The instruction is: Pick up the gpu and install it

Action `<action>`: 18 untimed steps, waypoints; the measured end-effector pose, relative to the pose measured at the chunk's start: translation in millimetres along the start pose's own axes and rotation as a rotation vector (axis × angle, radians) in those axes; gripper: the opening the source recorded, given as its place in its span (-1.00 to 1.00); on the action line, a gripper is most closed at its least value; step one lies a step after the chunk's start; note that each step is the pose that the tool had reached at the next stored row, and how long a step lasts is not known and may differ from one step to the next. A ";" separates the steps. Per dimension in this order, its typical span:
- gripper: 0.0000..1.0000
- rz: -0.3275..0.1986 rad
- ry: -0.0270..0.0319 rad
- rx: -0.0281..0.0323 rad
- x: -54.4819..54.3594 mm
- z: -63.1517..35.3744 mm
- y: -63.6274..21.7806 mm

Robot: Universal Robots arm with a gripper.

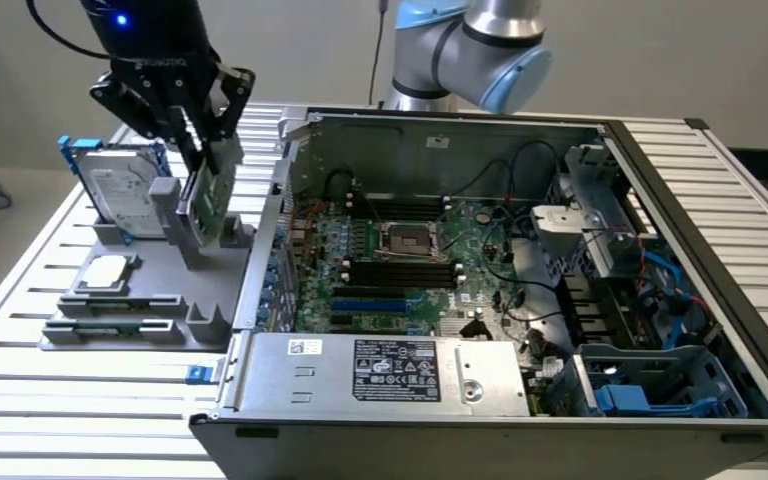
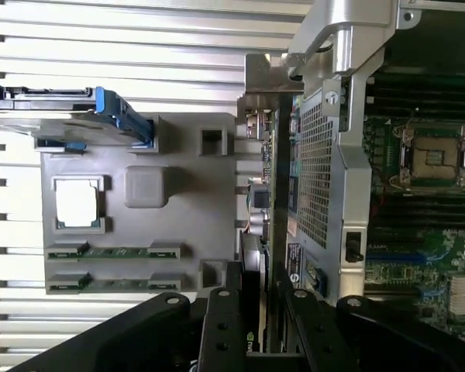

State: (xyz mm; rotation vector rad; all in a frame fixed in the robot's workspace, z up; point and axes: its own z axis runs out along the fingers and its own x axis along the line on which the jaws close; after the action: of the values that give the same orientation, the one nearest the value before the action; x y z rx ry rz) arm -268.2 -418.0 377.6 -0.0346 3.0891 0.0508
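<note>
Thin gpu (image 1: 211, 195) — green board upright, edge-on (silver end bracket (image 2: 265, 76))

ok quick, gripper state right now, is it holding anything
Gripper: closed on the gpu, which hangs upright in the air, off the grey holder.

Parts counted around the grey holder (image 1: 204, 322)
One hard drive (image 1: 124, 190), one square chip (image 1: 104, 272) and two memory sticks (image 1: 107, 300) sit on it; one gpu (image 1: 217, 200) hangs in the gripper, in the air near its side nearest the one open computer case (image 1: 491, 450).
</note>
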 end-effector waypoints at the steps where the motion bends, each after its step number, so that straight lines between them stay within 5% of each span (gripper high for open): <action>1: -0.48 0.000 0.0002 0.0000 -4.7 -4.3 -0.1; 10: -0.48 0.000 0.0032 -0.0030 -47.3 -40.1 -2.2; 18: -0.48 0.001 0.0032 -0.0112 -83.8 -41.0 -5.6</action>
State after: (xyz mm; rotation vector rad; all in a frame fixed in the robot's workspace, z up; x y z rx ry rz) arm -186.5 -423.1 422.8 -0.0344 3.0921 0.0681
